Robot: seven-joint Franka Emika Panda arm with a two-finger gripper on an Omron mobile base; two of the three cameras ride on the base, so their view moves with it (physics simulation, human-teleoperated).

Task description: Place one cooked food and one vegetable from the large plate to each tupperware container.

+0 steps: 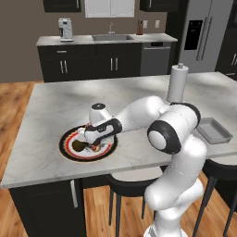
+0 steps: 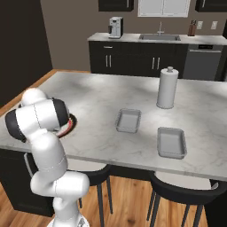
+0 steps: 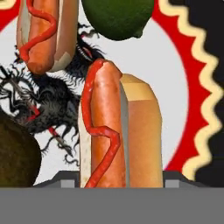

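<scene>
Item: hot dog, long axis running straight out from my gripper, jaws clamped on its near end; hand low over large plate.

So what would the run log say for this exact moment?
gripper: shut on hot dog | over plate | second hot dog, lime-like item on plate | trays: empty

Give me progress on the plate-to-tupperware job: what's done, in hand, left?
Done: nothing delivered; both tupperware containers sit empty on the counter.
In hand: the end effector is down over the large plate, shut on the nearer hot dog, which has not been lifted.
Left: carry that hot dog to a container, then move the second hot dog and two vegetables; a green one lies on the plate.
</scene>
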